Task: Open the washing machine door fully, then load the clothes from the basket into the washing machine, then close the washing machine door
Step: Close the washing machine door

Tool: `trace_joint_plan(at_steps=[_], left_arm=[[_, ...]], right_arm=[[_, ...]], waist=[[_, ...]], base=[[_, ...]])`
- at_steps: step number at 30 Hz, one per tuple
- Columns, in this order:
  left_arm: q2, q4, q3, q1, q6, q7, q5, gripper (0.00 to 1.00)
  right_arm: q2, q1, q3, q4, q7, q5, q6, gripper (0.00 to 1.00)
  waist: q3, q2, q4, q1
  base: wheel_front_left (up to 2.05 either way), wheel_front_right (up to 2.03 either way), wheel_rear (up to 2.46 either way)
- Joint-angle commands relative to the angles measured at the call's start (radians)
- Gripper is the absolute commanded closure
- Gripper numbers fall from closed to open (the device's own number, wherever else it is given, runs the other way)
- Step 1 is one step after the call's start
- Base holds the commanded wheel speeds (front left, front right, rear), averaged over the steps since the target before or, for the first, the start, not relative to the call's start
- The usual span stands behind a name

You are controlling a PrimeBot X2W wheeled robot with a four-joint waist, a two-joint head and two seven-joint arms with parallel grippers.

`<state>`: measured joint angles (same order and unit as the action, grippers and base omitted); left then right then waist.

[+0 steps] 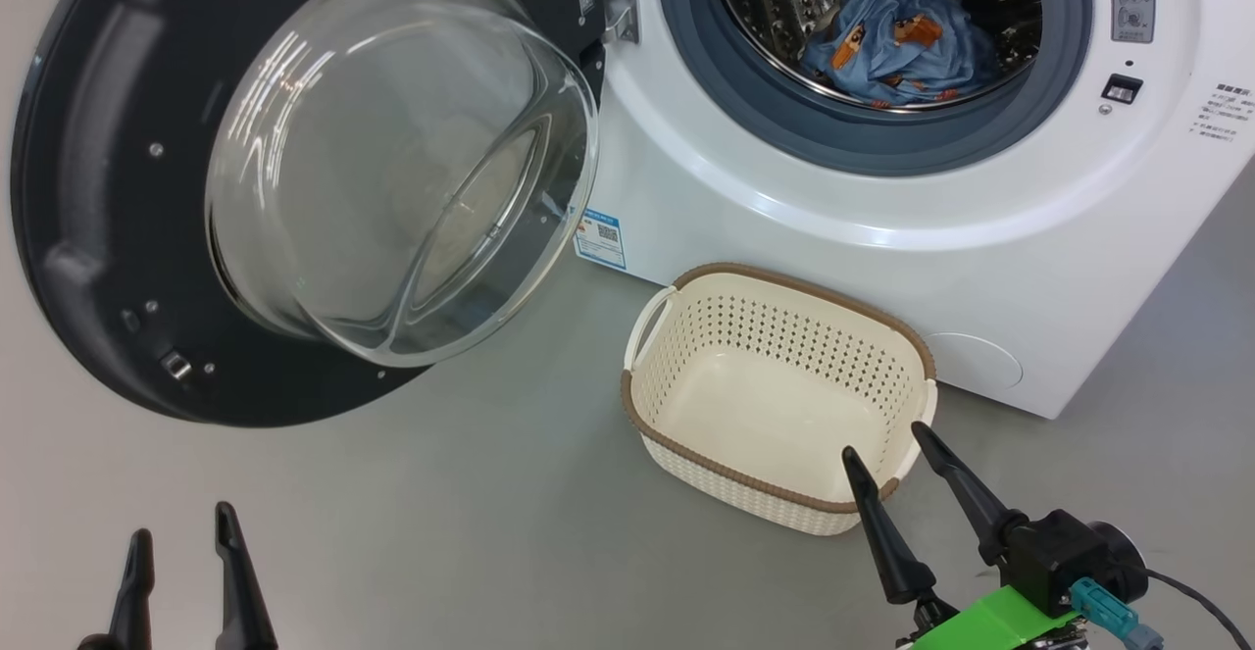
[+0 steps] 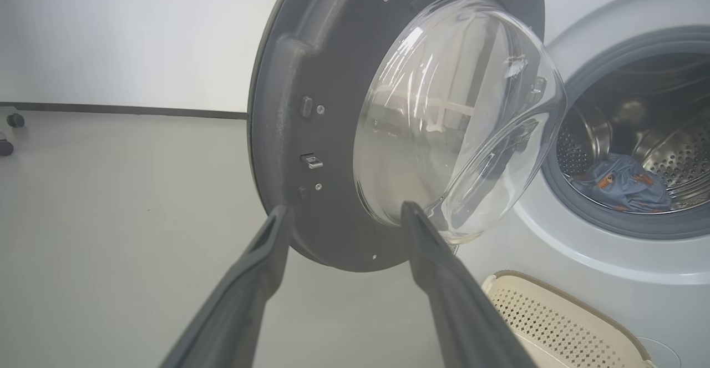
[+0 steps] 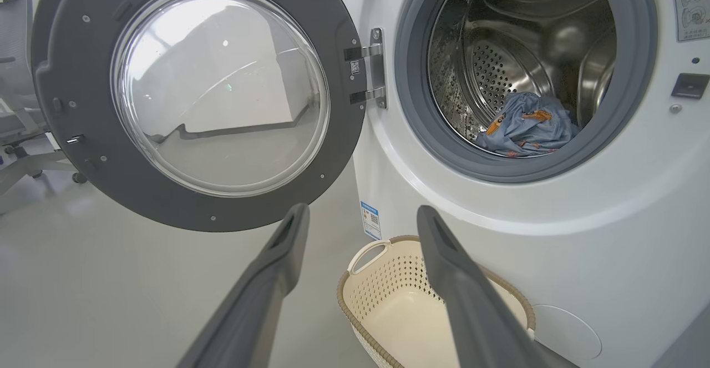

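- Grey floor (image 1: 471,513) lies smooth under everything.
- At the lower left, the left gripper (image 1: 184,523) hovers over the floor below the door, its fingers spread apart and nothing between them.
- The washing machine door (image 1: 98,189) is swung wide open to the left, its dark inner face and glass bowl (image 1: 392,160) turned outward.
- The basket (image 1: 775,282) sits on the floor just in front of the washing machine (image 1: 980,238), its cream bottom in plain sight.
- The clothes (image 1: 892,42) lie inside the steel drum.
- At the lower right, the right gripper (image 1: 882,439) has its jaws parted and unloaded, with the tips over the basket's near right rim.
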<state>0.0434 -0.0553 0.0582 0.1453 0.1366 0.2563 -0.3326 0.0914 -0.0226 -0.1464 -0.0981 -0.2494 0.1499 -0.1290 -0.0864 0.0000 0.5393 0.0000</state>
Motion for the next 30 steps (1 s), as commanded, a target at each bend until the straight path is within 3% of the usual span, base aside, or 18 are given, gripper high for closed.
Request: trace_joint_plan(at_steps=[1,15,16,17,25,30], left_arm=[[0.007,-0.031,0.038,-0.012,0.008,0.006,-0.005,0.00],[0.007,-0.036,0.042,-0.005,0.006,0.006,-0.003,0.00],[0.007,-0.035,0.043,-0.006,0.002,0.006,-0.005,0.93],[0.007,-0.034,0.045,-0.007,0.002,0.006,-0.018,1.00],[0.007,-0.060,0.119,-0.023,-0.021,0.006,-0.151,1.00],[0.007,-0.041,0.237,-0.058,-0.058,0.006,-0.389,1.00]], right_arm=[[0.003,-0.033,-0.027,0.021,-0.005,-0.013,-0.002,0.00],[0.007,-0.036,-0.034,0.014,-0.005,-0.007,-0.002,0.00],[0.006,-0.034,-0.033,0.013,-0.005,-0.007,-0.002,0.00],[0.006,-0.033,-0.032,0.013,-0.006,-0.007,-0.002,0.00],[0.003,-0.026,-0.029,0.016,-0.006,-0.005,-0.002,0.00],[0.003,-0.022,-0.030,0.016,-0.007,-0.001,-0.002,0.00]], waist=[[-0.001,0.0000,0.001,0.0000],[-0.001,0.0000,0.000,0.0000],[0.000,0.0000,0.000,0.0000],[0.000,0.0000,0.000,0.0000],[0.001,0.0000,-0.004,0.0000],[0.003,0.0000,-0.011,0.0000]], base=[[0.00,0.00,0.00],[0.00,0.00,0.00],[0.00,0.00,0.00],[0.00,0.00,0.00],[0.00,0.00,0.00],[0.00,0.00,0.00]])
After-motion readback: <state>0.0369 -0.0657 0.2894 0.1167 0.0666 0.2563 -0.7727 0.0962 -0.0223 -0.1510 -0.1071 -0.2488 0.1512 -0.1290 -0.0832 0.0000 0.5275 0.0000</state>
